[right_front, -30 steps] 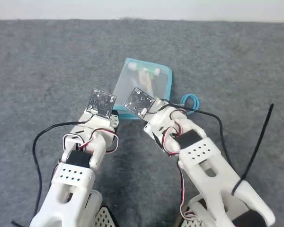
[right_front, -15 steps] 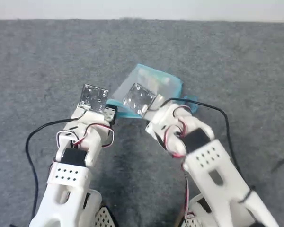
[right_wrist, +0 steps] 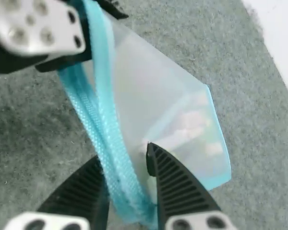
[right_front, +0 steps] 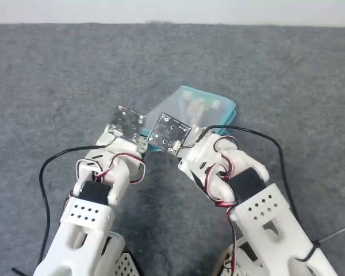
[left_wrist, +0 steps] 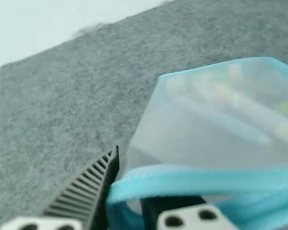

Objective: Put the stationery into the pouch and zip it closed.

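The left gripper [left_wrist: 132,184] and the right gripper [right_wrist: 125,157] each pinch the blue zip edge of the pouch [right_front: 190,115], which has stationery [right_front: 200,106] inside.

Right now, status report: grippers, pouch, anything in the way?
Both clamped on zipper edge of pouch: left gripper, right gripper. Stationery inside. Zip state unclear. Grey mat around it.
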`<action>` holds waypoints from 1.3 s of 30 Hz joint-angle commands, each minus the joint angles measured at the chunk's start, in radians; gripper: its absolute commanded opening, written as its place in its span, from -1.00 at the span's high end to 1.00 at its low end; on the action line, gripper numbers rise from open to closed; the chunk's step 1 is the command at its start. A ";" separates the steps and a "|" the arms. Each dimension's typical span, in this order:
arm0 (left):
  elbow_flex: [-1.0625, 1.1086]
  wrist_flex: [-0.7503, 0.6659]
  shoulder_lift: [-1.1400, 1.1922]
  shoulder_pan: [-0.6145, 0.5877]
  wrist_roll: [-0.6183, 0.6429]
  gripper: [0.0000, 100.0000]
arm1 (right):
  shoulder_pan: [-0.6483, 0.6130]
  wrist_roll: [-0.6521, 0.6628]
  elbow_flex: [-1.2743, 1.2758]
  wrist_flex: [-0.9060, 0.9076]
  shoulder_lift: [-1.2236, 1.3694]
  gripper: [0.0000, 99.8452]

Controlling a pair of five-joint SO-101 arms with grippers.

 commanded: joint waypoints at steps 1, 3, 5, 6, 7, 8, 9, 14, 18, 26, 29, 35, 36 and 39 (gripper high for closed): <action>0.036 -0.043 0.014 0.049 -0.031 0.98 | -0.035 -0.008 -0.006 -0.033 -0.073 0.98; 0.044 -0.080 0.020 0.040 -0.028 0.98 | -0.021 -0.044 -0.006 -0.027 -0.073 0.97; 0.044 -0.086 0.017 0.008 0.015 0.98 | 0.004 -0.057 -0.006 -0.021 -0.073 0.91; 0.042 -0.087 0.014 -0.018 0.046 0.98 | 0.015 -0.060 -0.006 -0.018 -0.073 0.87; 0.033 -0.086 0.012 -0.044 0.074 0.98 | 0.025 -0.061 -0.006 -0.005 -0.073 0.83; 0.019 -0.083 0.020 -0.074 0.100 0.98 | 0.039 -0.078 -0.006 0.004 -0.073 0.79; 0.013 -0.083 0.021 -0.101 0.118 0.98 | 0.051 -0.103 -0.006 0.008 -0.073 0.75; 0.005 -0.083 0.021 -0.172 0.167 0.98 | 0.088 -0.144 -0.006 0.081 -0.073 0.66; -0.004 -0.054 0.018 -0.167 0.167 0.98 | 0.097 -0.144 0.009 0.131 -0.074 0.66; -0.041 0.003 0.021 -0.166 0.164 0.98 | 0.185 -0.074 0.222 -0.108 -0.071 0.66; -0.041 0.003 0.021 -0.166 0.164 0.98 | 0.133 -0.071 0.307 -0.185 -0.071 0.66; -0.042 0.003 0.021 -0.164 0.164 0.98 | 0.045 -0.072 0.374 -0.249 -0.044 0.66; -0.042 0.003 0.021 -0.164 0.164 0.98 | 0.045 -0.072 0.379 -0.263 -0.021 0.66; -0.042 0.003 0.021 -0.164 0.164 0.98 | 0.051 -0.072 0.379 -0.340 0.081 0.66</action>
